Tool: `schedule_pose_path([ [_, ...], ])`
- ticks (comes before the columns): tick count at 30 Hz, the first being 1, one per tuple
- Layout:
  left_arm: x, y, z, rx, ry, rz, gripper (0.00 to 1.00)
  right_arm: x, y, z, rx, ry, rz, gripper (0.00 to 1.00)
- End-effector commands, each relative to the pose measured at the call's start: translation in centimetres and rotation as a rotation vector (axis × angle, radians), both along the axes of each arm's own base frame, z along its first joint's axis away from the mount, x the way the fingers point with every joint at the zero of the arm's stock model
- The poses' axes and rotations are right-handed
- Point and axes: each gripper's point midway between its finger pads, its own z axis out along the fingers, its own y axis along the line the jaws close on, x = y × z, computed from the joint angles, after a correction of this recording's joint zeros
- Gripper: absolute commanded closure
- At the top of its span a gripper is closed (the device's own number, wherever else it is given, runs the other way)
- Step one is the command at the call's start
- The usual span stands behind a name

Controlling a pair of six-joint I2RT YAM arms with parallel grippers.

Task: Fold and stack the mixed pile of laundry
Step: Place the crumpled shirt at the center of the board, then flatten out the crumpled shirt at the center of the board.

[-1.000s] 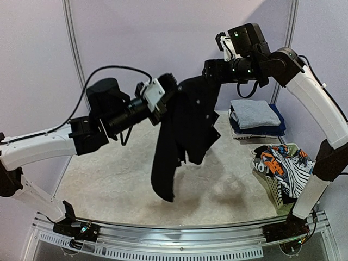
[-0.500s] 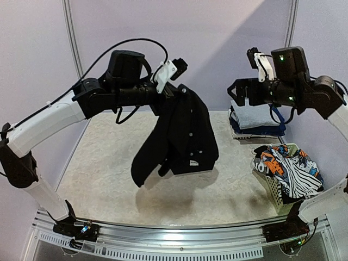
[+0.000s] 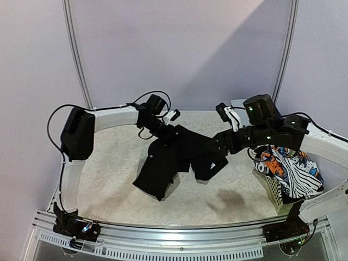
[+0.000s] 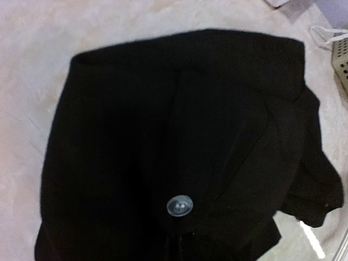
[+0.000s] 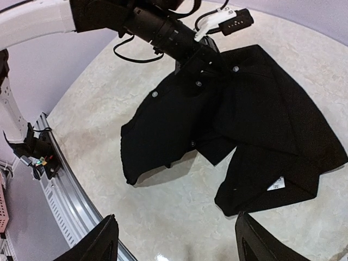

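One black top (image 3: 174,157) lies crumpled on the table (image 3: 109,179). Of two grippers, the left gripper (image 3: 166,127) is clamped on the top's far edge. The right gripper (image 5: 175,217) hovers above with its fingers apart. One basket (image 3: 272,191) holds a printed piece (image 3: 274,160) and a striped piece (image 3: 299,179).

The black buttoned garment (image 3: 179,157) is shown as soft, matt cloth, its round button (image 4: 179,206) smooth and faintly glossy. The table top (image 3: 109,179) is finished in mottled, stone-like beige with a slight sheen. The lattice basket (image 3: 273,194) is moulded plastic, and the front rail (image 3: 179,239) is bright metal.
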Motion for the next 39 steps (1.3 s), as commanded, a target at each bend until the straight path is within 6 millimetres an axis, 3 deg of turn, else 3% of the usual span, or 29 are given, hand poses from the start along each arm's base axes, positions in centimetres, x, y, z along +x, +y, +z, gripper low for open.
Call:
schedule_pose_path([
  [1,0.8,-0.1,-3.1,-0.002,0.104,0.015,1.00,1.8,2.7,-2.9,-0.012,0.020,-0.002,0.26],
  [4,1.7,1.1,-5.7,0.033,0.140,0.046,0.98,3.6,3.3,-6.4,-0.081,0.056,-0.064,0.26],
  [8,1.6,2.5,-5.2,0.067,0.106,0.082,0.70,5.1,3.5,-11.0,-0.183,0.118,-0.127,0.33],
  [10,1.4,2.9,-2.9,0.050,0.047,0.097,0.54,5.4,3.5,-13.2,-0.226,0.154,-0.140,0.38],
  [13,0.5,4.2,0.2,0.075,-0.016,0.118,0.41,5.9,2.9,-14.9,-0.270,0.164,-0.183,0.46],
  [18,-1.6,6.1,5.3,0.158,-0.164,0.158,0.31,6.0,2.3,-16.5,-0.299,0.177,-0.213,0.51],
  [21,-3.7,6.5,7.0,0.203,-0.224,0.160,0.21,6.1,2.3,-17.3,-0.315,0.187,-0.220,0.51],
  [25,-7.5,7.3,8.4,0.274,-0.291,0.152,0.19,6.3,1.3,-18.2,-0.361,0.189,-0.265,0.48],
  [29,-12.7,7.3,7.3,0.340,-0.318,0.117,0.18,5.8,0.1,-18.5,-0.379,0.196,-0.298,0.38],
  [33,-18.3,6.2,5.1,0.377,-0.311,0.058,0.17,5.3,0.5,-18.7,-0.349,0.212,-0.279,0.40],
  [39,-22.7,5.3,1.3,0.441,-0.239,0.040,0.15,4.8,1.1,-20.7,-0.355,0.252,-0.267,0.43],
])
